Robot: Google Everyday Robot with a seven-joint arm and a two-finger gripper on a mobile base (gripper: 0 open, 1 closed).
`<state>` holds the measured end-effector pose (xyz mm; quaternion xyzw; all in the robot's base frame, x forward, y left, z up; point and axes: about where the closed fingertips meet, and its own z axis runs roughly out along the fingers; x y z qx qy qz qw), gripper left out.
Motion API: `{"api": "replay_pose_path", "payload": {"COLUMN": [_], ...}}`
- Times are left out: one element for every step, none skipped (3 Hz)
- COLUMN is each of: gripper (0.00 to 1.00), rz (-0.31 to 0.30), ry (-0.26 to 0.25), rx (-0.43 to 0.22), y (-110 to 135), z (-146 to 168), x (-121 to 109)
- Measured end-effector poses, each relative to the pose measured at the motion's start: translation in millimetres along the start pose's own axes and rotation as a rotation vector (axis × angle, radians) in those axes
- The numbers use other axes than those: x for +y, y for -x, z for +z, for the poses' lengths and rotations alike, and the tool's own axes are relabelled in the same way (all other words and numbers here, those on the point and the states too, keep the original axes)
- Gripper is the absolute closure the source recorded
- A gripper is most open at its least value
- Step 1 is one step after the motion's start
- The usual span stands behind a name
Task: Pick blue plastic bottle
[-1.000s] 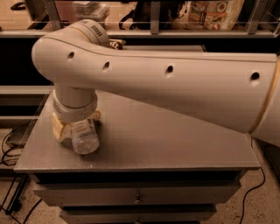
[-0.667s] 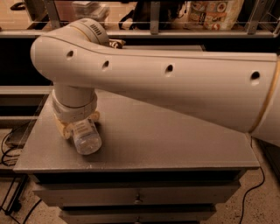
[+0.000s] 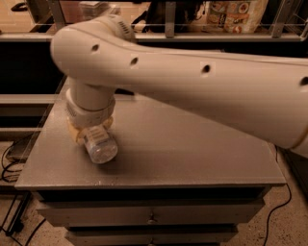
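Observation:
The blue plastic bottle is clear and pale, with its round bottom end facing the camera. It sits between the yellowish fingers of my gripper, at the left side of the grey table top. The gripper points down from the white wrist and is shut on the bottle, which is at or just above the table surface. My thick white arm crosses the view from the right, and the gripper hides the bottle's cap end.
The table has drawers under its front edge. A shelf at the back holds packaged goods. Cables lie on the floor at the left, and another cable at the right.
The arm and gripper have shifted a little to the right and up. The bottle has moved with them, staying between the fingers.

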<state>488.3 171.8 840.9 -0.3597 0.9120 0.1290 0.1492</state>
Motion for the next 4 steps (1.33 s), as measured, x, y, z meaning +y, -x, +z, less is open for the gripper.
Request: {"api": "replay_pose_path", "payload": {"gripper": [1.0,1.0,1.0,1.0], "rz": [0.069,0.065,-0.021,-0.022], "ry": [0.114,0.205,0.21,0.208], "rx": [-0.156,-0.275,-0.35,-0.347], "y": [18.8,31.6,48.7,48.2], "z": [-55.1,-113.8,-143.8,-142.5], "x": [-48.6,-86.9,-85.2,-85.1]}}
